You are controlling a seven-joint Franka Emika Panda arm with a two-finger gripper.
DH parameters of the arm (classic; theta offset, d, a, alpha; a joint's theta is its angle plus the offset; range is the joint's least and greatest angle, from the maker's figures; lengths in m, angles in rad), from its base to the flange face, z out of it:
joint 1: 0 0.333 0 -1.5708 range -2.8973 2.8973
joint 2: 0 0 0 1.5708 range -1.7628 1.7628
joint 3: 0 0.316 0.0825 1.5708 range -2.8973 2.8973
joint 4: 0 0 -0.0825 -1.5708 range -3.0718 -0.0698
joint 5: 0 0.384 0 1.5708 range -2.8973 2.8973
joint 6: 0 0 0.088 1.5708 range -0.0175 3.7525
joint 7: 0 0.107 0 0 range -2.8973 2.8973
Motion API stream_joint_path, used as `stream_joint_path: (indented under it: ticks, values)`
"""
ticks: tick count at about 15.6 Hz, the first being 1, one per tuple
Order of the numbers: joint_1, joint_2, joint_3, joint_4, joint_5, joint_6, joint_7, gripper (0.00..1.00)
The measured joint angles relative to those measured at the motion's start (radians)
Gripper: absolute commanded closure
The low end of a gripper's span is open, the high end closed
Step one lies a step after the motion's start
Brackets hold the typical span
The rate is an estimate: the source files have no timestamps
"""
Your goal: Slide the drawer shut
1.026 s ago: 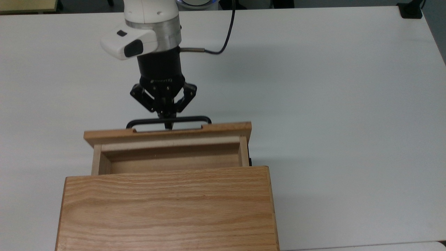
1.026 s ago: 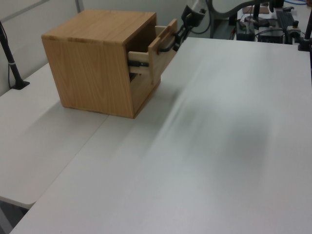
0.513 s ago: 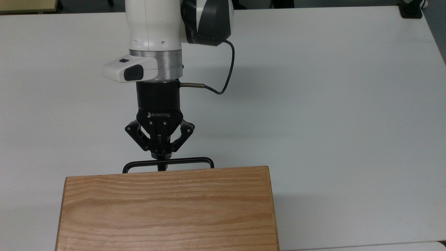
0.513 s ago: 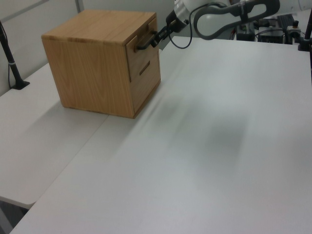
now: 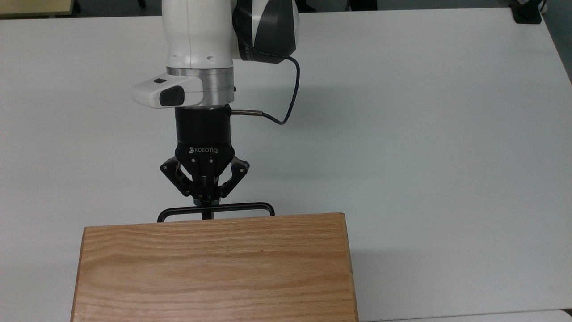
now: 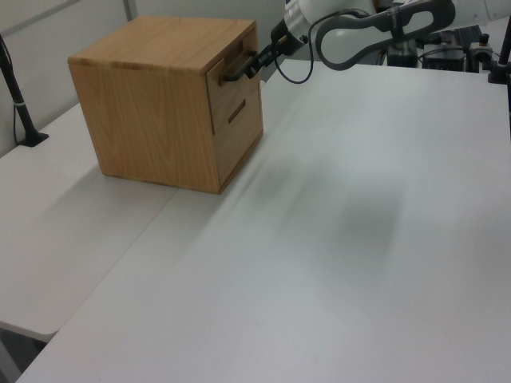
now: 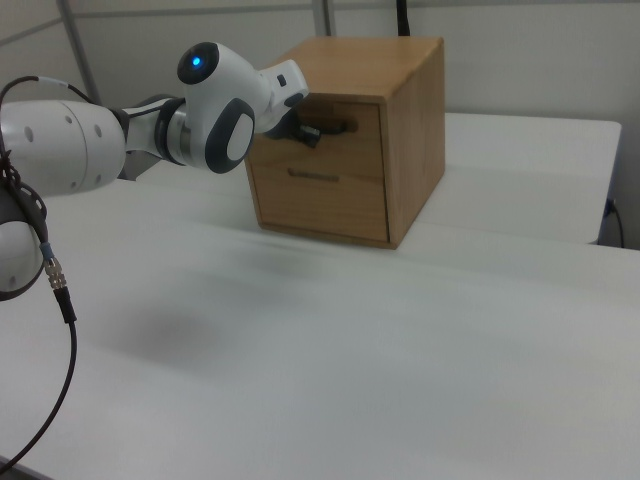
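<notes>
My gripper (image 5: pixel 206 206) is at the middle of the handle (image 5: pixel 216 208), its fingers drawn together on the black bar, which projects just in front of the cabinet (image 5: pixel 214 266). One second ago the drawer (image 6: pixel 234 76) stood well out of the cabinet with its tray exposed; half a second ago it was already fully in, and nothing has moved since. In the left view its front panel lies flush with the cabinet face, directly above the lower drawer (image 6: pixel 237 120). I judge the slide complete. My fingers remain clamped on the handle; the remaining step, in my judgement, is to release it and withdraw from the cabinet.
</notes>
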Motion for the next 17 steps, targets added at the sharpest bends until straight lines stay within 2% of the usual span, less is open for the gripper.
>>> stream_joint_path:
  ticks: [3, 5, 9, 13, 17]
  values:
    - [0.002, -0.005, 0.002, -0.011, 0.0, 0.0, 0.0, 1.0]
    - [0.006, -0.027, 0.003, -0.039, 0.0, -0.053, 0.0, 1.0]
    - [0.01, -0.127, 0.003, -0.092, -0.007, -0.36, 0.0, 1.0]
    - [0.012, -0.258, 0.004, -0.148, -0.105, -0.699, 0.0, 1.0]
    - [0.012, -0.377, 0.005, -0.166, -0.143, -0.988, -0.001, 1.0]
